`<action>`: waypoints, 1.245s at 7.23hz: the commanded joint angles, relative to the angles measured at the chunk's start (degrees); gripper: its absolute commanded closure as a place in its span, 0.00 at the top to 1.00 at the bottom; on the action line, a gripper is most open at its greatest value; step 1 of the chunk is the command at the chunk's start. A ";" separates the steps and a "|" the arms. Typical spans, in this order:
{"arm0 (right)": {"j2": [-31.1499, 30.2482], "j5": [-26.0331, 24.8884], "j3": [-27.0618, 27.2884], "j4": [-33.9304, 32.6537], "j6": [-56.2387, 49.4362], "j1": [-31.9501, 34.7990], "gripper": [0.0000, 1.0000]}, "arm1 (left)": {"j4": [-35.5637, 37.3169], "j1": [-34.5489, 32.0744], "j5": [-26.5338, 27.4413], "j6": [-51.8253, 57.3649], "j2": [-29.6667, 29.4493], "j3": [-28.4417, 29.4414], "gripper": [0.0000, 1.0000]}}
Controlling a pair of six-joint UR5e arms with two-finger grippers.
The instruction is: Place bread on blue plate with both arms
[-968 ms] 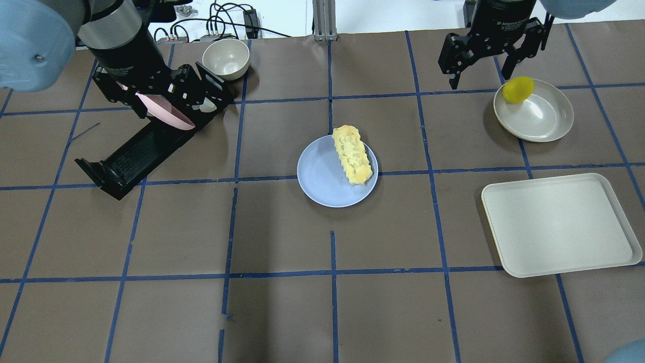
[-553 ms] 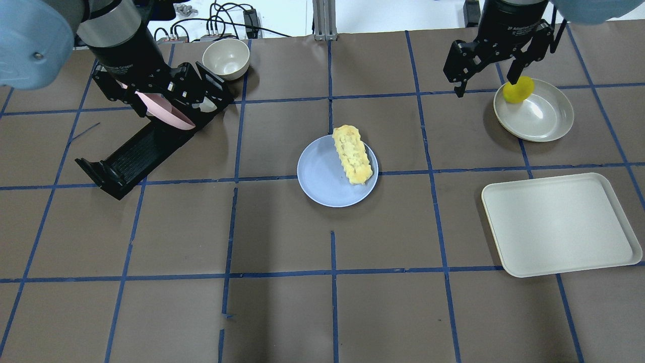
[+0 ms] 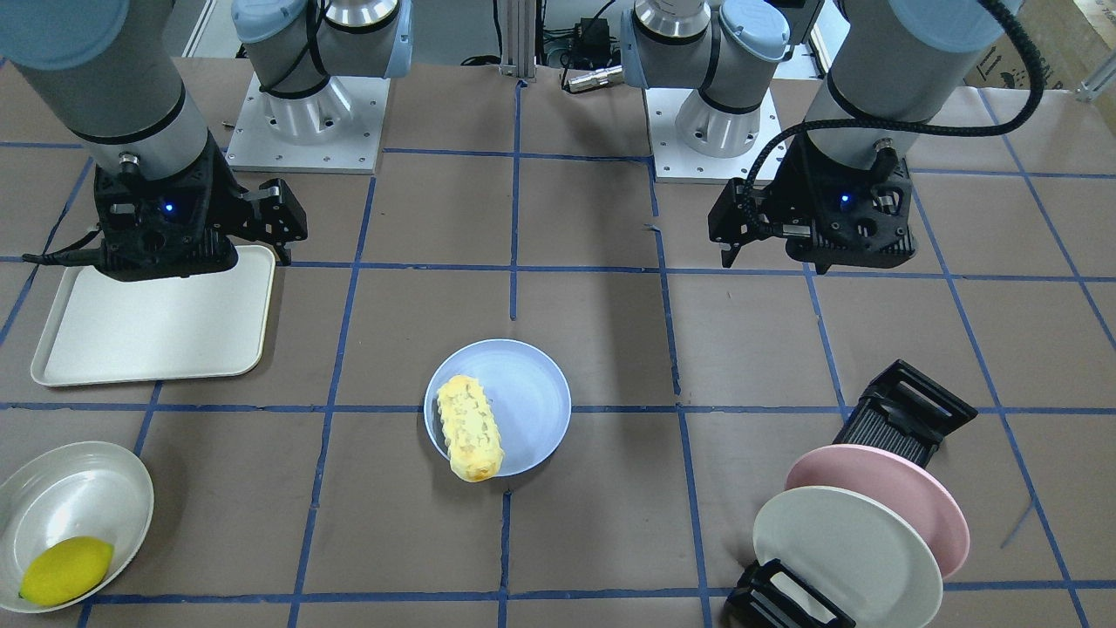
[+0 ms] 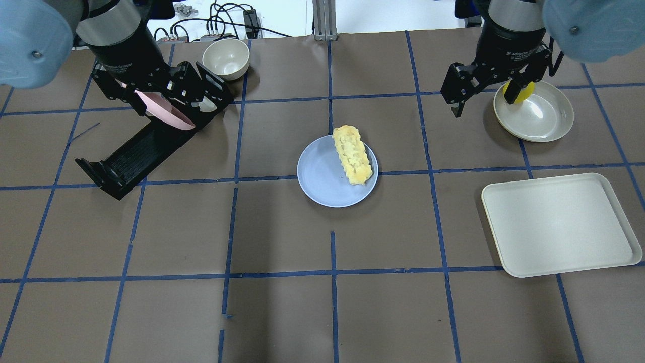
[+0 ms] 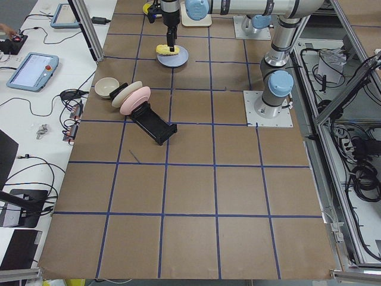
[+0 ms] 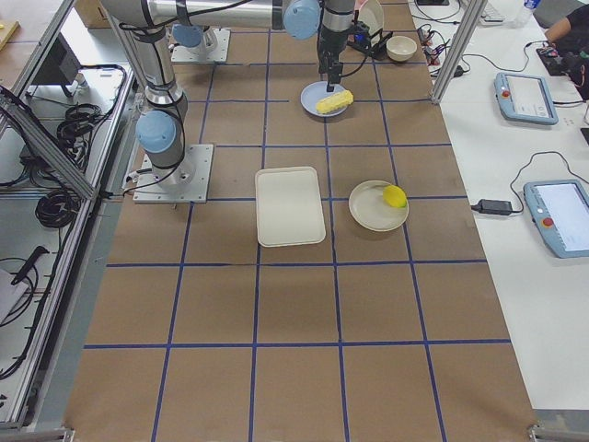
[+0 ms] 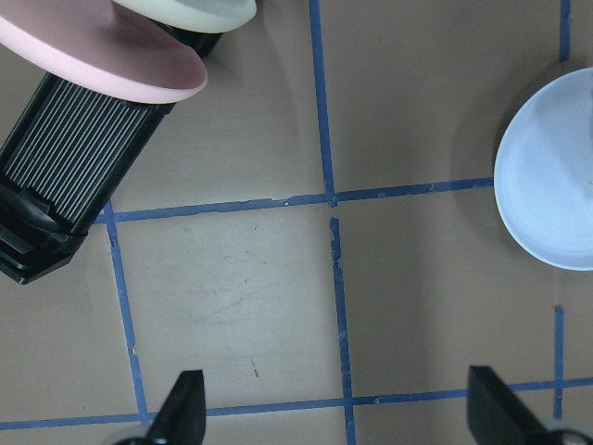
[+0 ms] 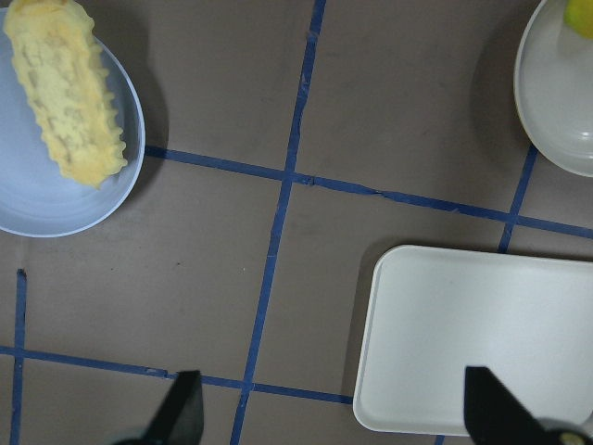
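Note:
The bread [image 4: 352, 155], a pale-yellow bumpy loaf, lies along the right side of the blue plate [image 4: 322, 181] at the table's middle, one end over the rim. Both also show in the front view, the bread [image 3: 471, 427] on the plate [image 3: 527, 388], and in the right wrist view, the bread [image 8: 65, 93] on the plate [image 8: 37, 199]. My left gripper [image 7: 338, 417] is open and empty, raised above the rack at the far left. My right gripper [image 4: 484, 98] is open and empty, raised at the far right beside the lemon dish.
A black rack [image 4: 136, 156] holds a pink plate [image 3: 898, 497] and a cream-white plate [image 3: 841, 549]. A cream bowl [image 4: 226, 58] stands behind it. A lemon [image 3: 65, 571] lies in a cream dish [image 4: 541, 116]. A cream tray [image 4: 559, 224] lies at the right.
My right gripper has moved nearer to me, and now partly covers the lemon in the overhead view. My left gripper has barely shifted. The bread and plate have not moved.

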 commanded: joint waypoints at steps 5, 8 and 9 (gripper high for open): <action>0.27 2.07 0.76 0.94 0.17 0.02 1.00 | 0.00 0.00 0.00 0.12 0.00 0.19 1.00; 0.36 2.07 0.85 0.95 0.17 0.02 1.00 | 0.09 0.00 0.00 0.12 -0.09 0.19 1.00; 0.36 2.07 0.85 0.95 0.17 0.02 1.00 | 0.17 0.00 0.00 0.12 -0.09 0.28 1.00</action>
